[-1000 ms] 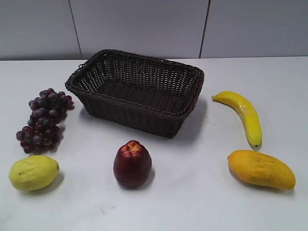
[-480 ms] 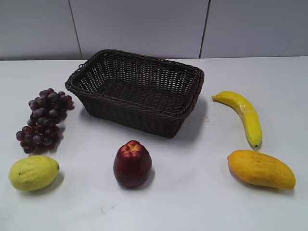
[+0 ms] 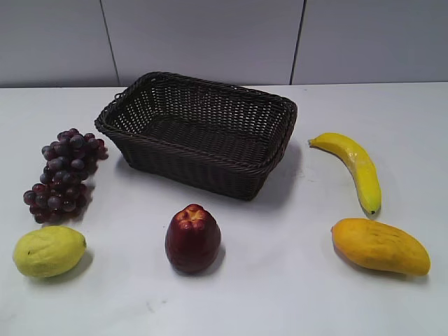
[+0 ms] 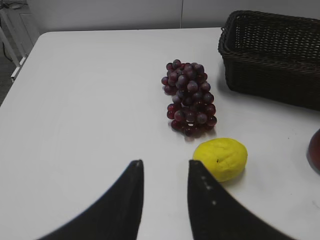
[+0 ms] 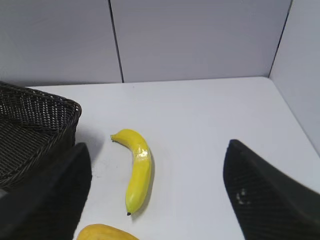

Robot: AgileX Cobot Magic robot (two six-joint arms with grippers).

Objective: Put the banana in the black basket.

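The banana (image 3: 357, 168) lies on the white table to the right of the black basket (image 3: 150, 85), apart from it; it also shows in the right wrist view (image 5: 137, 170). The basket is empty; it shows in the left wrist view (image 4: 272, 60) and the right wrist view (image 5: 30, 135). My right gripper (image 5: 157, 150) is wide open above the table, with the banana between and ahead of its fingers. My left gripper (image 4: 165, 167) is open and empty over bare table, left of the lemon (image 4: 221, 158). Neither gripper shows in the exterior view.
A bunch of purple grapes (image 3: 64, 171) lies left of the basket, the lemon (image 3: 47, 250) at front left, a red apple (image 3: 192, 236) at front middle, a mango (image 3: 380, 245) just in front of the banana. The table's right edge meets a wall (image 5: 300, 75).
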